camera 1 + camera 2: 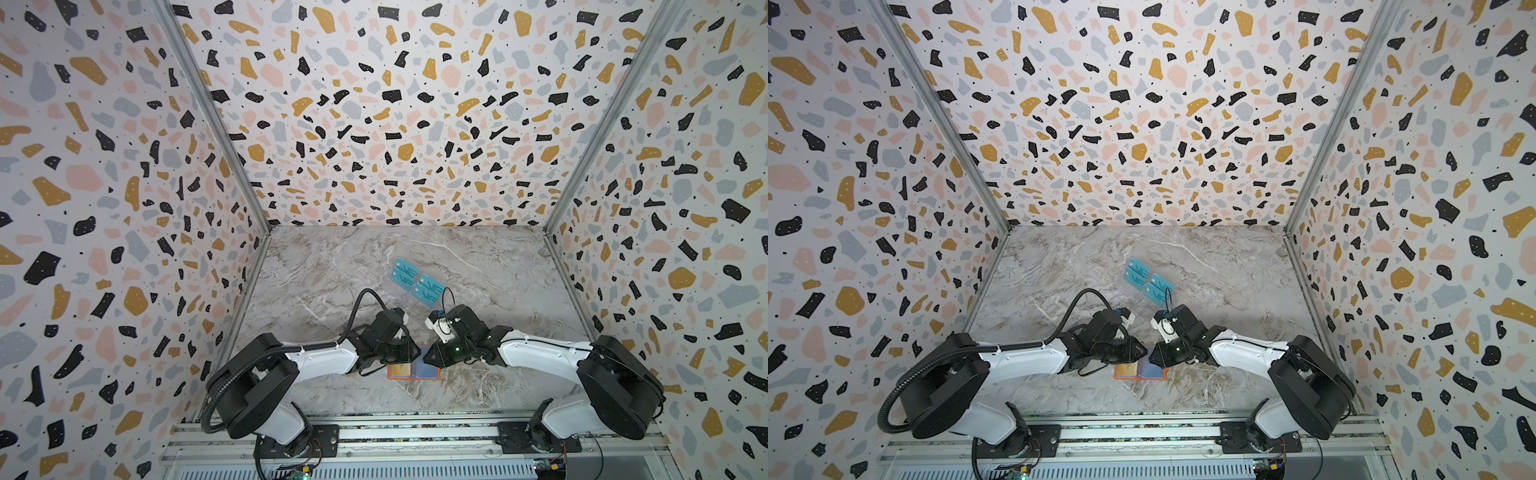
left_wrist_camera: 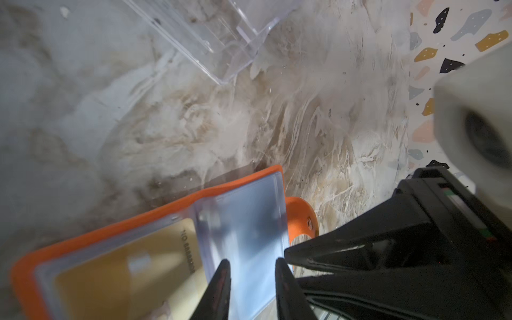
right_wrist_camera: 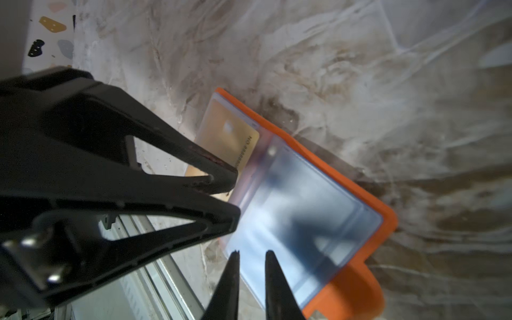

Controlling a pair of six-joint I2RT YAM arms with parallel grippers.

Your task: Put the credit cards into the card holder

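At the desk's (image 1: 498, 270) front edge, card holder (image 1: 411, 372) lies open under left gripper (image 2: 252, 261) and right gripper (image 3: 250, 253); both narrowly parted, seemingly empty; credit cards (image 1: 417, 282) beyond, nearer right.

Card holder (image 2: 297, 213) is bright orange, gold-yellow card (image 2: 124, 277) tucked inside it. Behind the card holder: teal-blue VIP cards (image 1: 428, 287). Tabletop (image 1: 332, 266) is grey-beige marble, walls (image 1: 395, 124) black-mustard-pink-grey terrazzo.

Terrazzo print in ochre, pink, grey and black chips on white covers the back wall (image 1: 395, 104), left wall (image 1: 83, 208) and right wall (image 1: 685, 208), which meet at bare aluminium corner posts (image 1: 218, 124). Below lies a grey-brown marbled tabletop (image 1: 332, 257), with an aluminium rail (image 1: 415, 440) along its near side. The light seems soft and even.
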